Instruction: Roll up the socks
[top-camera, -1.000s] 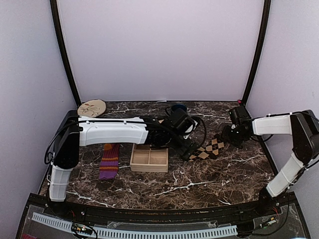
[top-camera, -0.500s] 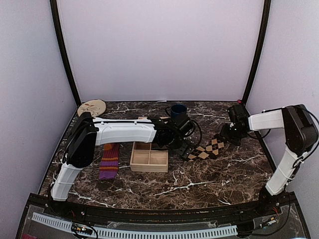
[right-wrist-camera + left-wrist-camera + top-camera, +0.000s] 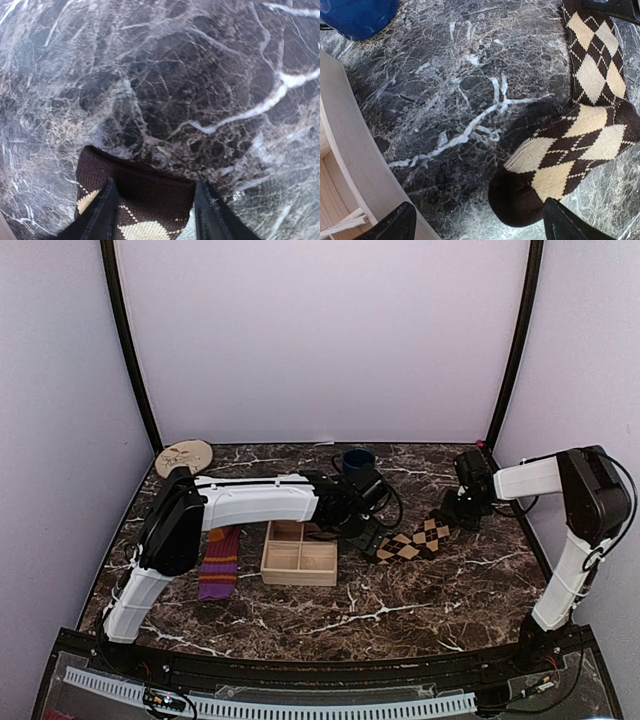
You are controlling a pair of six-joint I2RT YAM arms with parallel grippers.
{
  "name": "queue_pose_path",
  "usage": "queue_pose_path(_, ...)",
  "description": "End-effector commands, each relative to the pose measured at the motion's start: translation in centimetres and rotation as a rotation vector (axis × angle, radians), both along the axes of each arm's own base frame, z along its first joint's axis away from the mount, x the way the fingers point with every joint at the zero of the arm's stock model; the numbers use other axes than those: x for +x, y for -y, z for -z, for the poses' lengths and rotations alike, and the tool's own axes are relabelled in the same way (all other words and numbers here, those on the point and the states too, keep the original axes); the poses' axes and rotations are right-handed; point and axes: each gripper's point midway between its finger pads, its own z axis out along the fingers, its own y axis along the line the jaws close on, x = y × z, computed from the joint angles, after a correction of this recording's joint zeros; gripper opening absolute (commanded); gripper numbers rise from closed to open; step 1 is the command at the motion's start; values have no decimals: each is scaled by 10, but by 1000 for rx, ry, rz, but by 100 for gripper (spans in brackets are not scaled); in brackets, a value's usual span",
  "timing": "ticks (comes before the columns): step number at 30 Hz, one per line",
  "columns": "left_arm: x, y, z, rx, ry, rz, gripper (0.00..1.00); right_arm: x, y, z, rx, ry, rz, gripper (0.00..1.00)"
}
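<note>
The dark brown socks piece with tan argyle diamonds (image 3: 415, 540) lies flat right of centre, running diagonally. Its dark toe (image 3: 517, 197) sits between the widely spread fingers of my left gripper (image 3: 480, 224), nearer the right finger, untouched. My left gripper (image 3: 372, 540) is open. The ribbed cuff (image 3: 140, 182) lies between the fingers of my right gripper (image 3: 156, 210), which straddle it low over the table, still apart. My right gripper (image 3: 452, 512) stands at the sock's far right end. The purple sock with orange and red stripes (image 3: 219, 562) lies flat under the left arm.
A wooden compartment tray (image 3: 300, 558) sits between the two socks, its rim (image 3: 350, 150) close to my left finger. A blue mug (image 3: 355, 458) stands behind the left wrist. A round tan disc (image 3: 184, 456) lies at the back left corner.
The right gripper has settled over the argyle sock's cuff and its jaws have narrowed. The left arm has lowered, bringing its gripper down at the sock's toe.
</note>
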Motion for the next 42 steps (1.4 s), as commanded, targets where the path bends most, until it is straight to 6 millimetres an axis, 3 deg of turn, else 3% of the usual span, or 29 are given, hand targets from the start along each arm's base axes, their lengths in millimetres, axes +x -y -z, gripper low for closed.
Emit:
queue_pose_path(1,-13,-12,8,58,-63,-8,90,-2,-1,11,3,-33,-15,42)
queue_pose_path(7,-19,-21,16,97,-88,-7,90,-3,1,8,-5,-29,-16,10)
queue_pose_path(10,-22,-26,22,117,-102,-7,90,-2,4,3,-22,-21,-17,0)
queue_pose_path(18,-29,-36,33,158,-127,-15,89,0,7,-16,-44,14,-23,0)
queue_pose_path(21,-30,-37,34,164,-130,-10,88,-2,8,-23,-45,26,-26,8)
queue_pose_path(24,-32,-41,37,180,-139,-13,85,-5,12,-27,-61,34,-15,8)
queue_pose_path(29,-39,-48,47,204,-170,-9,65,-10,14,-28,-56,39,-4,0)
queue_pose_path(31,-42,-51,50,214,-179,-9,48,-13,15,-29,-55,40,-1,0)
queue_pose_path(33,-42,-53,52,221,-182,-12,38,-15,16,-29,-58,43,3,0)
queue_pose_path(35,-43,-54,52,226,-183,-13,34,-17,14,-29,-49,43,-6,0)
queue_pose_path(36,-42,-54,51,226,-182,-12,34,-17,10,-29,-32,43,-23,2)
queue_pose_path(40,-41,-52,48,223,-176,-4,31,-18,0,-29,29,50,-46,36)
queue_pose_path(42,-41,-51,47,221,-174,-2,31,-21,-3,-27,46,42,-49,45)
